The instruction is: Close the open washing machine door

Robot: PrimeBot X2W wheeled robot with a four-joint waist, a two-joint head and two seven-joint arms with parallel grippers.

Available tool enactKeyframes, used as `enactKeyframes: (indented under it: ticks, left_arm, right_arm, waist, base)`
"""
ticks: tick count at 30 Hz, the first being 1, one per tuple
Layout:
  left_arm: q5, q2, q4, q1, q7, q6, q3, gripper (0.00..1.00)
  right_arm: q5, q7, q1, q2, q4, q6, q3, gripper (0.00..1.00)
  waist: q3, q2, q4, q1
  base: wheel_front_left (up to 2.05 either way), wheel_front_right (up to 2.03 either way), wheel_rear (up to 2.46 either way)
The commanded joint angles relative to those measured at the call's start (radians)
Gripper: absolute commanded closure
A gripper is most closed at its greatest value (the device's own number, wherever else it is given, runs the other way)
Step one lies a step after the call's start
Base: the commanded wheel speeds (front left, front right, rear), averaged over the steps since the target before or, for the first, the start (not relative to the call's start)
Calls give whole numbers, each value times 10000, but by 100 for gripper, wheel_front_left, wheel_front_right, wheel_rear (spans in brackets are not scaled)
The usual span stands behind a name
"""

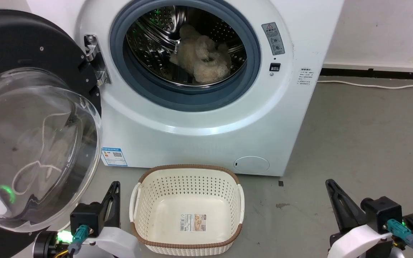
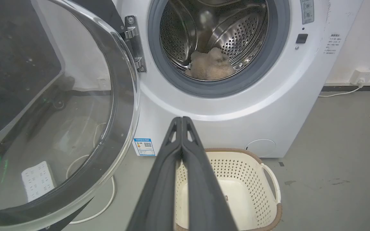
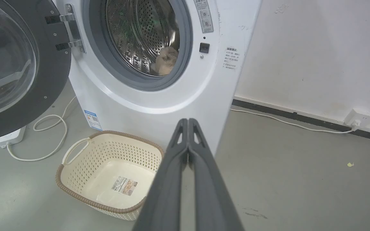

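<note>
We see washing machine door swung wide open, just left of our left hand. Left hand fingers pressed together, holding nothing. Right hand likewise together, empty, well right of door. Basket on floor between our hands. Washer ahead of both, beige fluffy item in drum.

Laundry area in plain utility room. White front-loading washing machine stands against white painted wall. Washing machine door swung open at left. Beige fluffy fabric lies in perforated steel drum. Energy label sticker low on machine front. Cream perforated laundry basket sits on floor just before machine. Bare grey concrete floor, scuffed and stained. Black baseboard along wall. Wall socket with plug low on wall. White power strip lies loose on floor.
</note>
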Motion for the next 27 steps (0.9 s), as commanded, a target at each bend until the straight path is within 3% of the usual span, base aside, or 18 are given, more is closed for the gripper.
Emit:
enactKeyframes:
  ticks: [1, 3, 4, 17, 27]
  left_arm:
    - [28, -1, -37, -148, 3, 28, -9, 100]
    - [0, 0, 0, 0, -3, 0, -1, 100]
    - [1, 0, 5, 4, -6, 0, -6, 0]
    - [9, 15, 62, -39, -299, 47, -187, 0]
    - [-2, 83, 102, -15, -550, 88, -352, 0]
  right_arm:
    - [58, 3, -139, 43, 20, 8, -5, 100]
    - [4, -2, 0, 0, 0, 0, -3, 100]
    - [5, -4, 5, -2, -2, 0, -4, 0]
    - [192, -300, 141, -61, 48, 1, -23, 0]
    - [235, -551, 247, -92, 188, 2, 120, 0]
  waist:
    - [0, 0, 0, 0]
    - [0, 0, 0, 0]
    - [1, 0, 0, 0]
    - [-34, 0, 181, 0]
    - [-168, 0, 874, 0]
  base:
    - [0, 0, 0]
    - [0, 0, 0]
    - [0, 0, 0]
    - [0, 0, 0]
    - [0, 0, 0]
